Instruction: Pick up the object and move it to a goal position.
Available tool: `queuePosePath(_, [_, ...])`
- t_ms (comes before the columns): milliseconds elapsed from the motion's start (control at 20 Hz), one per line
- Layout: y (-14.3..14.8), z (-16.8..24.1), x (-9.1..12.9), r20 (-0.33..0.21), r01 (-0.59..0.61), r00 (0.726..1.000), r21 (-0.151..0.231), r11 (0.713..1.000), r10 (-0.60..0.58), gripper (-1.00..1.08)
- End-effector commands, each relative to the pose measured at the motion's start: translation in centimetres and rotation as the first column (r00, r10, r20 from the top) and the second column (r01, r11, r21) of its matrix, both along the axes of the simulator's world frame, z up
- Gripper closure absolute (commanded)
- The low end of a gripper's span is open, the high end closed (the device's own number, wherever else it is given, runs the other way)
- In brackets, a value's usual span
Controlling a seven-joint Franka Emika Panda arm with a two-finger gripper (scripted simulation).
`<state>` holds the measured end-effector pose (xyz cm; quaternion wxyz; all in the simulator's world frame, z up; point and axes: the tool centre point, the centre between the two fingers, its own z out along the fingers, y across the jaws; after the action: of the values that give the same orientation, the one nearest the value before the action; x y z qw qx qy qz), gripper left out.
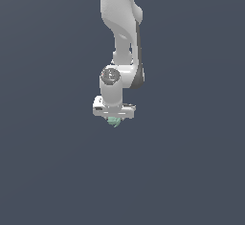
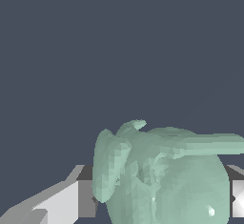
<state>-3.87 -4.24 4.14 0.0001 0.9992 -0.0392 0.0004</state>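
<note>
The object (image 1: 114, 121) is a small pale mint-green lumpy blob that pokes out just beneath the white hand of my gripper (image 1: 114, 117), near the middle of the exterior view. In the wrist view the object (image 2: 162, 175) looms large and fills the gap between my two fingers. One grey-white finger (image 2: 71, 199) presses on one flank, and the other finger (image 2: 237, 197) shows only at the frame's edge on the opposite flank. The gripper (image 2: 157, 197) is shut on the object. From outside, the fingertips are hidden by the hand and the blob.
A plain dark blue-grey surface (image 1: 191, 171) fills both views around the arm. The white arm (image 1: 122, 23) comes down from the top of the exterior view. No other objects or markers show.
</note>
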Motion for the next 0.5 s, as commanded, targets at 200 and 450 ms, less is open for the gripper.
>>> queuePosePath(200, [0.3, 1.3, 0.0, 0.000, 0.000, 1.000, 0.000, 1.000, 0.000, 1.08])
queuePosePath(450, [1.0, 3.8, -0.2, 0.000, 0.000, 1.000, 0.000, 1.000, 0.000, 1.08])
